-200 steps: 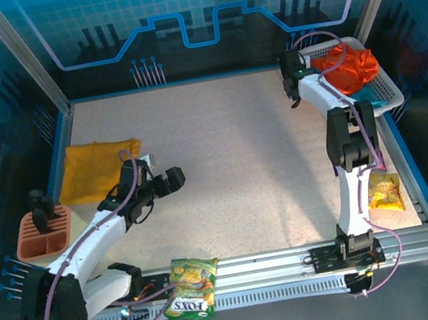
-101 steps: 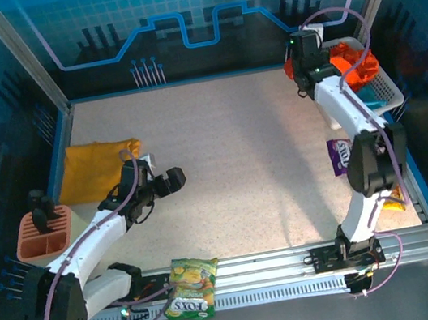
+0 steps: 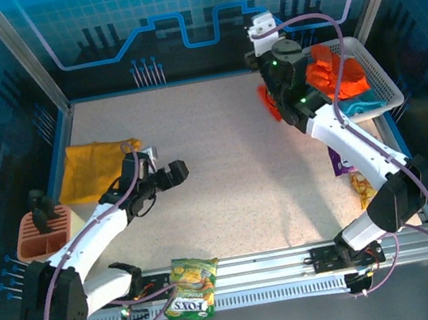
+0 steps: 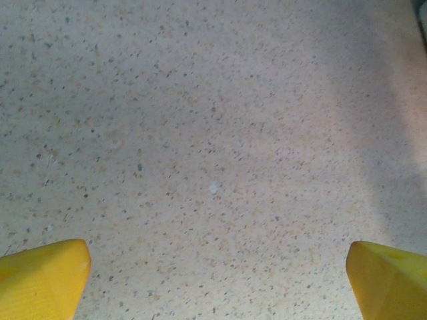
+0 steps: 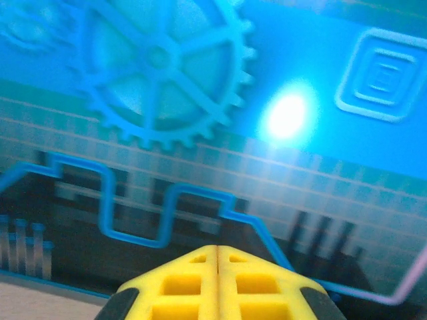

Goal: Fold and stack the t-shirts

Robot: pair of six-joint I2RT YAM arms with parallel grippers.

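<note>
The left fingers [image 4: 40, 277] are released, their yellow tips spread wide with nothing between them, hanging over bare speckled bench [image 4: 213, 133]. From above they sit left of the bench's middle [image 3: 171, 175]. Just behind that wrist, to the left, the mustard-yellow t-shirt [image 3: 92, 170] lies flat against the left edge of the bench; the left arm crosses its near right corner in that view, and contact cannot be judged.

The right fingers [image 5: 200, 283] are clenched, the two yellow tips pressed together with no cloth between them, pointing at the blue far wall. The right arm reaches to the far right part of the bench. The bright orange t-shirt [image 3: 335, 74] is bunched in the white basket [image 3: 376, 75] at the far right corner, and a fold of it also shows on the left side of that arm.

A teal cloth [image 3: 361, 106] lies in the basket's near end. A purple packet [image 3: 339, 159] and a yellow packet [image 3: 363, 188] lie on the bench beside the right arm. A green snack bag [image 3: 190, 287] rests on the near rail, and an orange caddy [image 3: 43, 234] stands at the left edge.
</note>
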